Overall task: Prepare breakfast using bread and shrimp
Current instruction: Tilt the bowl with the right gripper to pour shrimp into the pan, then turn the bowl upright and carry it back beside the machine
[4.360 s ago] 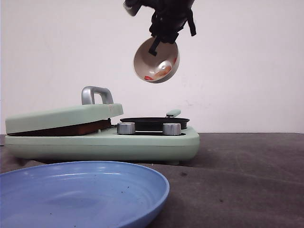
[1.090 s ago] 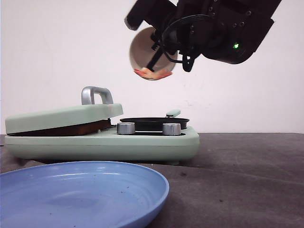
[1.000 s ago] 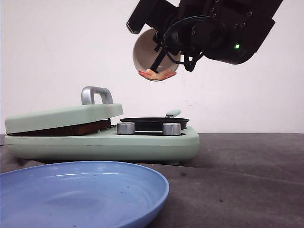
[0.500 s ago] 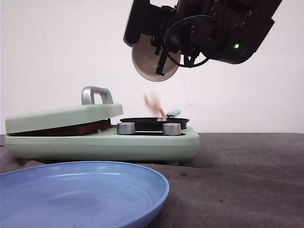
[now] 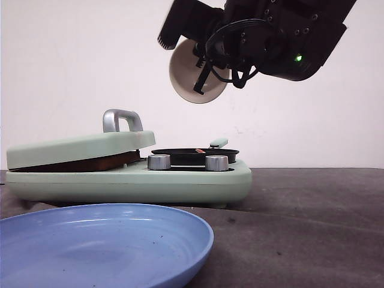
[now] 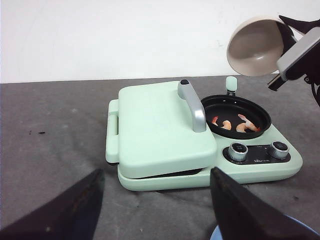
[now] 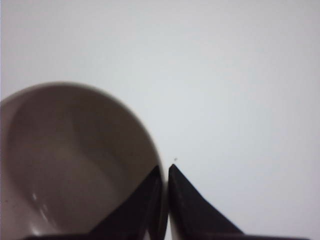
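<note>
Three pink shrimp [image 6: 235,124] lie in the round black pan [image 6: 236,112] of the mint-green breakfast maker [image 6: 160,135]. From the front they show only as a thin red sliver [image 5: 200,149] above the pan rim. High above the pan, my right gripper [image 5: 201,77] is shut on the rim of a beige bowl [image 5: 191,75]. The bowl is tipped on its side and is empty [image 7: 75,165], with one finger inside the rim and one outside. My left gripper [image 6: 155,210] hangs open in front of the maker, holding nothing. The bread is not in view.
The maker's hinged lid [image 5: 78,149] with a silver handle [image 5: 122,119] lies nearly shut on the left half. Two silver knobs [image 5: 159,162] face front. A large blue plate [image 5: 102,246] sits at the front left on the dark table.
The right gripper tilted the bowl further over. The shrimp slid out and dropped into the black pan, and the bowl is now empty. The left arm stayed still.
</note>
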